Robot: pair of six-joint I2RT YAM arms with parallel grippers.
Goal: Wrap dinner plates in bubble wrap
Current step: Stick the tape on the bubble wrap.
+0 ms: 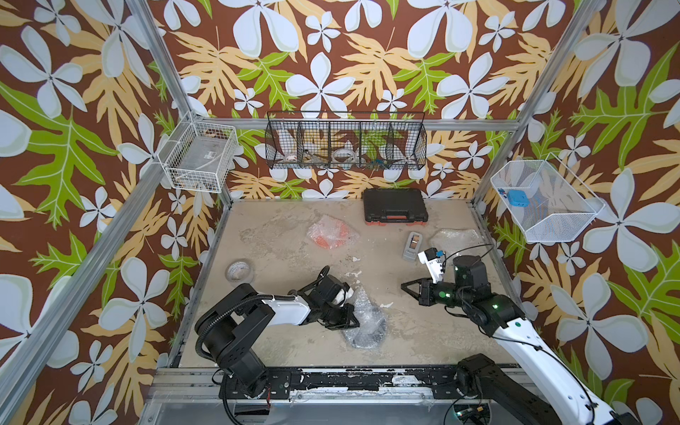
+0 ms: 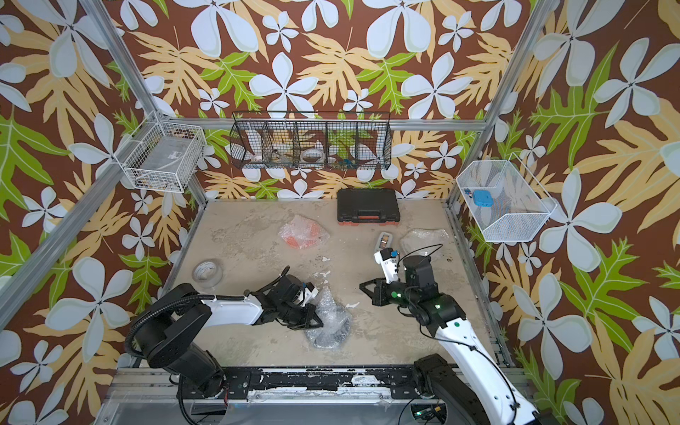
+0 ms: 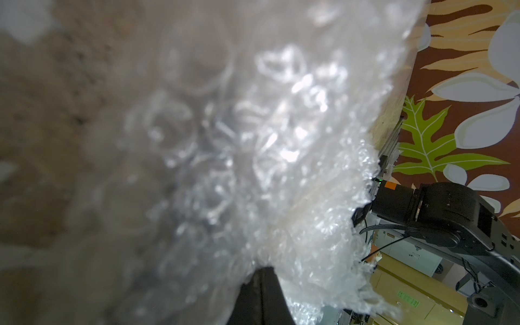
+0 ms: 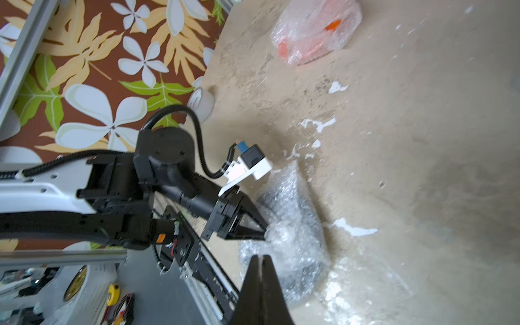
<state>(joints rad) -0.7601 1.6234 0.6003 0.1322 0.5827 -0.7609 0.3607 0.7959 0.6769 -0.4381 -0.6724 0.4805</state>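
Dinner plates: three wrapped bundles on the sandy tabletop (image 1: 279, 257).

1. black plate (image 1: 375, 329): lies flat near the front edge, left of centre, inside crumpled bubble wrap (image 1: 364, 305). The bundle is longer than it is wide, with its long axis running front to back. One flap stands up at the far end. The left gripper (image 1: 355, 324) reaches in from the left, its fingers pinched tight on the film at the bundle's left edge. In the left wrist view, blurred wrap fills most of the frame.
2. orange plate (image 1: 323, 239): wrapped, mid-table toward the back, well apart from both arms.
3. third bundle (image 1: 454, 237): pale, close to the right rail. I cannot read what is inside it.

The right gripper (image 1: 404, 285) is clenched on nothing. It hangs over bare table and points left toward the black plate's bundle, with open tabletop between them.

Edges:
- tape roll (image 1: 239, 272): near the left rail.
- tape dispenser (image 1: 414, 244): just beside the third bundle.
- black case (image 1: 395, 206): against the back wall.

Open room lies in a bare band across mid-table, between the orange plate and the arms.
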